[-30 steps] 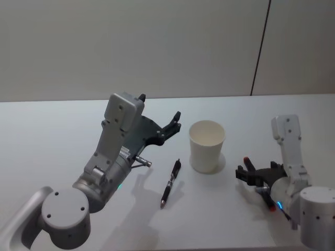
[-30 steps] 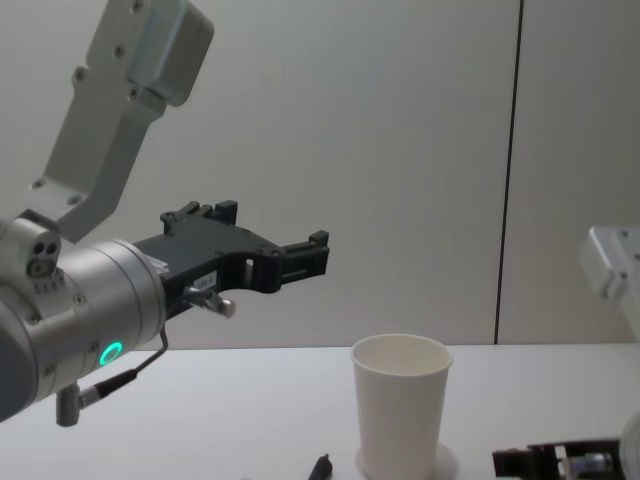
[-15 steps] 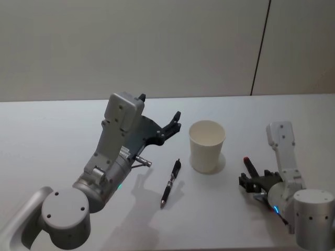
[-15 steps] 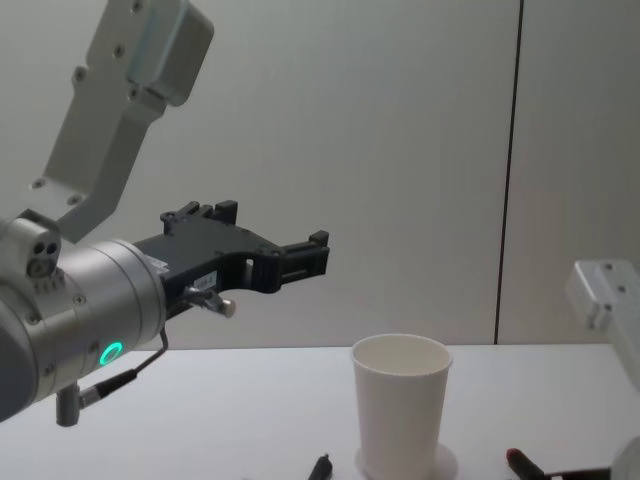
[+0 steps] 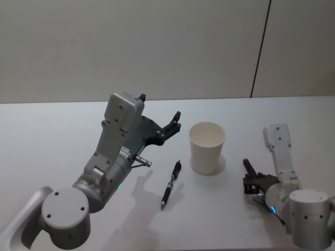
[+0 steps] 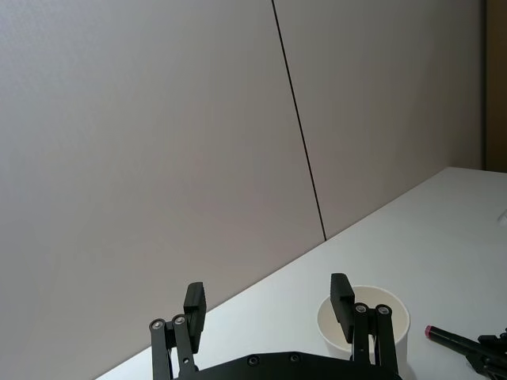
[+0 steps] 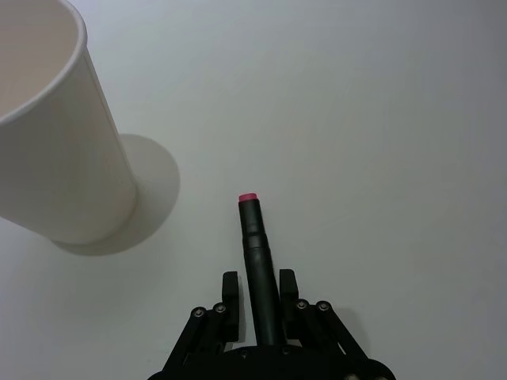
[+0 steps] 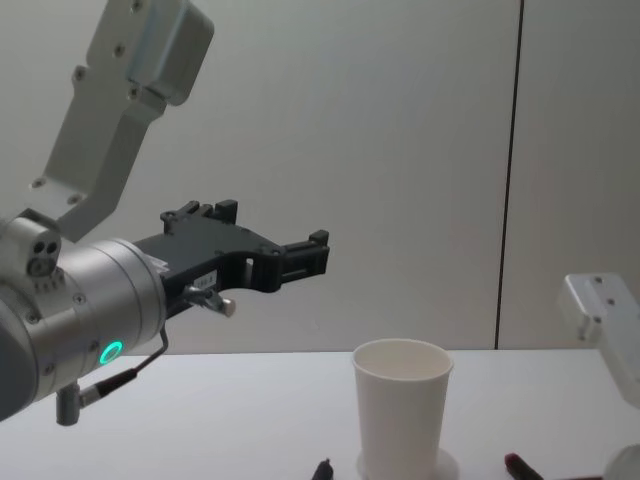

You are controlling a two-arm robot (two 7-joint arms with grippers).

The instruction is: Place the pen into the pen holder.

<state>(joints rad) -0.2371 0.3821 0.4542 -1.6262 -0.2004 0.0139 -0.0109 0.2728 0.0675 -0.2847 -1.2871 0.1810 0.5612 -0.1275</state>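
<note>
The pen holder, a white paper cup (image 5: 207,146), stands upright on the table, also seen as the cup (image 8: 402,405) and the cup (image 7: 55,142). My right gripper (image 5: 252,179) is low at the table, to the cup's right, closing on a black pen with a red end (image 7: 255,253). The red end (image 5: 244,161) points away from me, level with the cup's base. A second black pen (image 5: 170,183) lies loose on the table left of the cup. My left gripper (image 5: 175,121) hovers open above the table, left of the cup's rim, holding nothing.
The white table (image 5: 52,136) runs back to a plain wall with a dark vertical seam (image 5: 260,49). Bare tabletop lies behind and to the right of the cup.
My right wrist has turned and shifted slightly left, coming down around the red-ended pen, which lies as before. The left arm, cup and loose pen have not moved.
</note>
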